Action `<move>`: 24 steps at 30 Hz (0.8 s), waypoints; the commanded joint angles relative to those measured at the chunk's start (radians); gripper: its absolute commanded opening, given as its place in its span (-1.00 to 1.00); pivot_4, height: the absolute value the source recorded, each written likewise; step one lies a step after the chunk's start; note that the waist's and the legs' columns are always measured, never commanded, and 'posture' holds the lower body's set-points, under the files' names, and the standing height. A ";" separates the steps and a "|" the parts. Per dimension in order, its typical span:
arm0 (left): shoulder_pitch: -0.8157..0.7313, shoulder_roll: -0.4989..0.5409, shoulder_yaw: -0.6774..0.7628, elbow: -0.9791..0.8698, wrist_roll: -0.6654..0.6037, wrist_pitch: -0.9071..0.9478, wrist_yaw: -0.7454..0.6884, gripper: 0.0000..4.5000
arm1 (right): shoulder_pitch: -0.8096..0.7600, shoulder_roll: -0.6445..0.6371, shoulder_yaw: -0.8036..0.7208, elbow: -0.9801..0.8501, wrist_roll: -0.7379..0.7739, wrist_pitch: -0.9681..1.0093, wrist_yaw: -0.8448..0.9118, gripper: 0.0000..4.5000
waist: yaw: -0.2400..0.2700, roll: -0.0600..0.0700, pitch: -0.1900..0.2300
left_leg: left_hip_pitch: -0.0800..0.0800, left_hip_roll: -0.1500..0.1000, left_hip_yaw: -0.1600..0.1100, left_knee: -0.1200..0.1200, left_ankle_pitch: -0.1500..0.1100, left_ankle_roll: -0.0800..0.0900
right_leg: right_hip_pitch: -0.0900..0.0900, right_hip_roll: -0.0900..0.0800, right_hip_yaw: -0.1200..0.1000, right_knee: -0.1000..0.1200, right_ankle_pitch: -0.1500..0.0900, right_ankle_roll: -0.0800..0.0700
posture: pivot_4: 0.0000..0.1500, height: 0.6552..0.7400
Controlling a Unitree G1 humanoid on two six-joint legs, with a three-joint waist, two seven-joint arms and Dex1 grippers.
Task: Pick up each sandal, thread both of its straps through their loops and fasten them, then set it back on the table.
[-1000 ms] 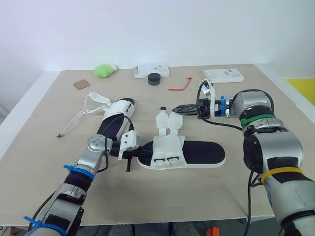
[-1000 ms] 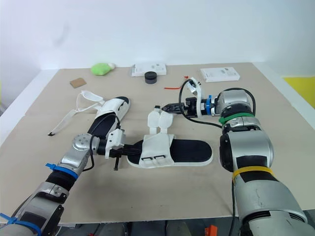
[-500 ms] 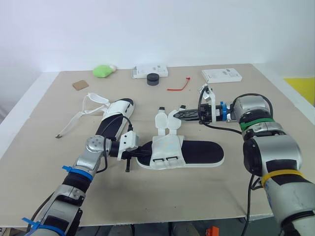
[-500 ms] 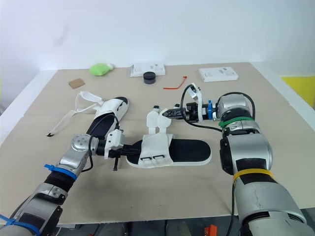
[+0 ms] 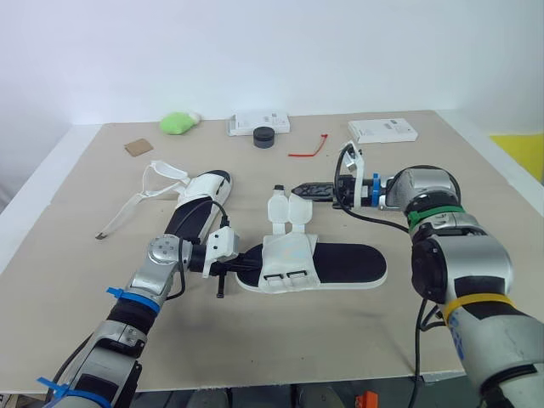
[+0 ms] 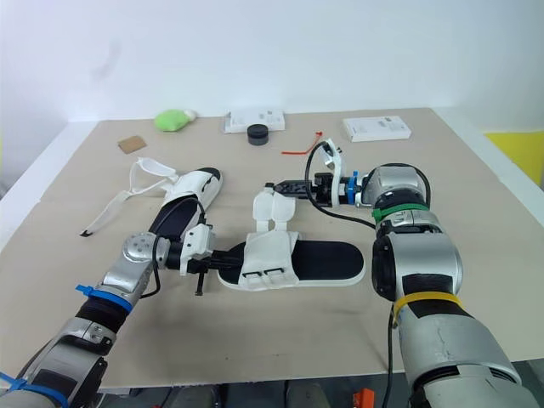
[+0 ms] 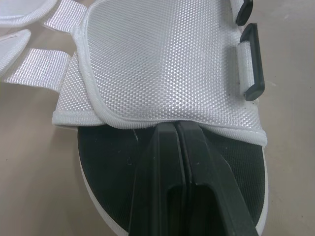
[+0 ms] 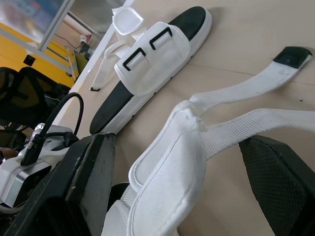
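One sandal (image 5: 340,265) lies across the middle of the table, with a black sole and a white upper (image 7: 162,64) that carries two black loops (image 7: 253,61). Both its white straps (image 5: 289,208) lie unthreaded on the far side. My left gripper (image 5: 252,263) is shut, its fingertips (image 7: 167,135) resting on the footbed at the edge of the upper. My right gripper (image 5: 299,189) is open, level with the table, with the straps between its fingers, not touching them. A second sandal (image 5: 200,204) lies at the left with loose long straps (image 8: 236,93).
Along the far edge sit a green lump (image 5: 177,123), a white box (image 5: 259,122) with a black round piece (image 5: 263,136) in front, a red tie (image 5: 308,150), another white box (image 5: 382,130) and a brown card (image 5: 138,146).
My right gripper has edged in a little further at the straps. The left gripper and both sandals have stayed put.
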 commanded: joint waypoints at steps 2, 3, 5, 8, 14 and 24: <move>0.093 0.015 -0.109 0.101 0.113 0.068 0.004 -1.00 | -0.011 0.018 -0.002 -0.013 0.004 0.003 0.022 0.89 | 0.000 0.000 0.000 | 0.000 0.000 0.000 0.000 0.000 0.000 | 0.000 0.000 0.000 0.000 0.000 0.000 | 1.00 1.00; 0.094 0.015 -0.109 0.102 0.113 0.068 0.005 -1.00 | -0.009 0.021 0.000 -0.014 0.003 0.001 0.021 0.89 | 0.000 0.000 0.000 | 0.000 0.000 0.000 0.000 0.000 0.000 | 0.000 0.000 0.000 0.000 0.000 0.000 | 1.00 1.00; 0.095 0.014 -0.110 0.102 0.113 0.067 0.007 -1.00 | -0.009 0.024 -0.005 -0.015 0.005 -0.001 0.016 0.89 | 0.000 0.000 0.000 | 0.000 0.000 0.000 0.000 0.000 0.000 | 0.001 0.000 0.000 0.000 0.000 0.000 | 1.00 1.00; 0.101 0.013 -0.112 0.098 0.111 0.070 0.006 -1.00 | -0.013 0.030 -0.016 -0.018 0.012 -0.015 0.000 0.89 | 0.000 0.000 0.000 | 0.000 0.000 0.000 0.000 0.000 0.000 | 0.001 0.000 0.000 0.000 0.000 0.000 | 1.00 1.00; 0.115 0.011 -0.119 0.087 0.112 0.068 0.004 -1.00 | -0.031 0.031 -0.042 -0.009 0.023 -0.028 -0.038 0.89 | 0.000 0.000 0.000 | 0.000 0.000 0.000 0.000 0.000 0.000 | 0.001 0.000 0.000 0.000 0.000 0.000 | 1.00 1.00; 0.116 0.006 -0.113 0.089 0.108 0.072 0.017 -1.00 | -0.054 0.043 -0.061 -0.009 0.033 -0.047 -0.056 0.89 | 0.000 0.000 0.000 | 0.000 -0.001 -0.001 0.000 0.000 0.000 | 0.001 0.000 0.001 0.000 -0.001 0.000 | 1.00 1.00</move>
